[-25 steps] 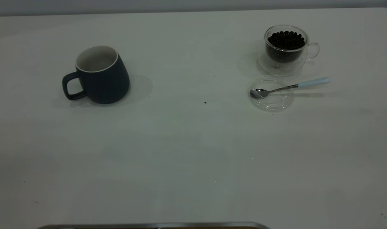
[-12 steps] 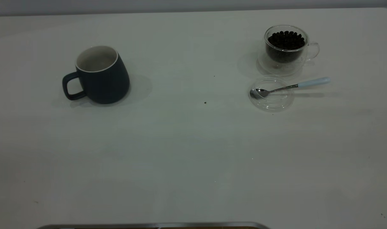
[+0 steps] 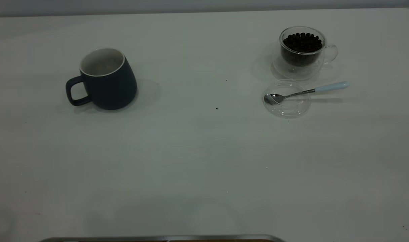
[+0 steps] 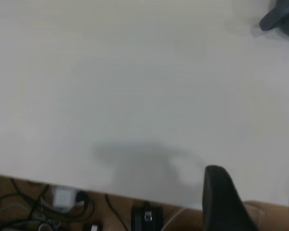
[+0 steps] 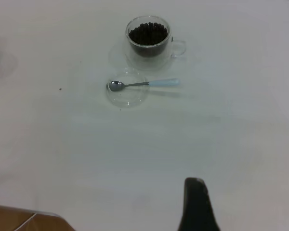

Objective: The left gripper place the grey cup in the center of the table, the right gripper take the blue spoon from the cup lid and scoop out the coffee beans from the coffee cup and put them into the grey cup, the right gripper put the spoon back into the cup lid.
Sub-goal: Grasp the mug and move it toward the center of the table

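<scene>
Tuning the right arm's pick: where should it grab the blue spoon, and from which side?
Likely best by the pale blue handle end of the blue spoon: it juts past the cup lid rim toward the table's right, raised above the table. Come from above, jaws across the shaft; the bowl rests inside the lid, near the coffee cup.

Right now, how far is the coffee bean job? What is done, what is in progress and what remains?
Nothing looks done. The grey cup stands at the table's left, not its center. The blue spoon lies with its bowl in the cup lid, beside the coffee cup, which is full of coffee beans. Neither arm holds anything; both are near the table's front edge. All steps remain.
</scene>
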Action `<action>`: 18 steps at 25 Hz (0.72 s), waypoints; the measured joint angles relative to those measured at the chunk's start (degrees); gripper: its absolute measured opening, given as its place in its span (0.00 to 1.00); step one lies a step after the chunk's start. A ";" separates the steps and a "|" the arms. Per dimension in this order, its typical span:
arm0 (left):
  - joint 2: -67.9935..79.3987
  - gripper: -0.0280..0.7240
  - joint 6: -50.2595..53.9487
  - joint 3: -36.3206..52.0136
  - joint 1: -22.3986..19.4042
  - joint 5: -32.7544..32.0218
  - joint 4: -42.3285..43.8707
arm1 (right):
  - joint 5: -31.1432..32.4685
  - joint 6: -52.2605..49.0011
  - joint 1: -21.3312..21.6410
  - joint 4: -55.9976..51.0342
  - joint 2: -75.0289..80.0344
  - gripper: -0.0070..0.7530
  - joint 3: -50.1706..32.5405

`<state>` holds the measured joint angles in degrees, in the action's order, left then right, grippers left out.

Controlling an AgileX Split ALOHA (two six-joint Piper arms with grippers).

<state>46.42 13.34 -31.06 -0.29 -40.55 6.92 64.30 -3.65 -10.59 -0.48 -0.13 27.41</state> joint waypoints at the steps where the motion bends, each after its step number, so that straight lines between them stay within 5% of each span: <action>1: 4.13 0.58 0.00 -0.91 0.00 1.69 0.07 | 0.00 0.00 0.00 0.00 0.00 0.75 0.00; 6: 22.16 0.60 -4.33 -9.90 0.00 5.94 0.63 | 0.00 0.00 0.00 0.00 0.00 0.75 0.00; 18: 51.87 0.67 -15.50 -35.16 0.00 1.14 0.63 | 0.00 0.00 0.00 0.00 0.00 0.75 0.00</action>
<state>98.29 -2.16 -66.22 -0.29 -39.41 7.56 64.30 -3.65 -10.59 -0.48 -0.13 27.41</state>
